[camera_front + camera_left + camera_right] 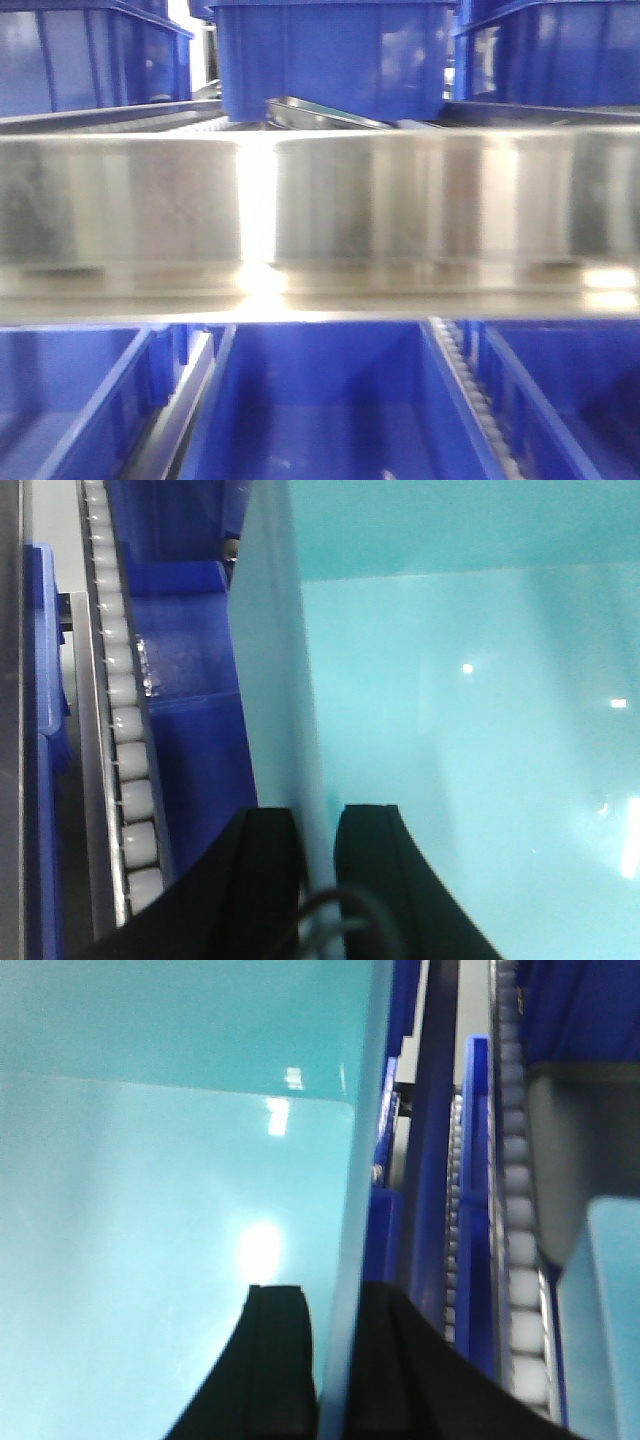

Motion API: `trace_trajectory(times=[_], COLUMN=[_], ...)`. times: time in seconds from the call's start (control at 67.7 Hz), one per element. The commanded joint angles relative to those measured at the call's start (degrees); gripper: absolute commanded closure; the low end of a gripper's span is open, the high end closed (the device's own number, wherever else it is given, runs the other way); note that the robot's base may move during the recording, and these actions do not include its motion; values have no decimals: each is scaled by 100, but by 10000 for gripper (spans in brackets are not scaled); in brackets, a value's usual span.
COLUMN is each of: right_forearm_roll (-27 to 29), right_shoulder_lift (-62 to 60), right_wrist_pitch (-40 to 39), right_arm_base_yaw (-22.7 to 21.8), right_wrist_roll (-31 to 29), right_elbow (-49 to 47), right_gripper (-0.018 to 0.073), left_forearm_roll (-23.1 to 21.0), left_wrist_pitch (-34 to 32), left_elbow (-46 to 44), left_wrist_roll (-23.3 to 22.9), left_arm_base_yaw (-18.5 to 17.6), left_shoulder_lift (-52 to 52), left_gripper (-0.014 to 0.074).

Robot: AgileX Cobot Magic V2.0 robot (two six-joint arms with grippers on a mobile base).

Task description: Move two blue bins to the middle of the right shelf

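Observation:
A blue bin fills the lower middle of the front view, its open inside facing me. In both wrist views another bin's inside shows pale teal. My left gripper is shut on that bin's left side wall, one black finger outside and the other inside. My right gripper is shut on the bin's right wall in the same way, one finger inside the bin. Neither gripper shows in the front view. Which other bin is the task's second one I cannot tell.
A shiny metal shelf beam crosses the front view just above a blue bin. Blue bins stand on the level above it. More blue bins flank the one below the beam. Roller tracks run alongside.

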Motion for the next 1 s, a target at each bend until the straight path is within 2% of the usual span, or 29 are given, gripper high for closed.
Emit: trace_trajectory(times=[0.0,0.989], right_forearm_roll=[-249,-249], right_shoulder_lift=[-55,-55], right_wrist_pitch=[-159,-159], right_arm_base_yaw=[-50,-50], right_wrist_roll=[-100,-100], right_elbow=[-48,-48], right_gripper=[711,711], left_forearm_roll=[24,24], left_wrist_pitch=[-126,-137], left_elbow=[-101,-101], left_wrist_roll=[75,75], left_arm_base_yaw=[31,31], left_shoulder_lift=[-129,-129], left_gripper=[707,707])
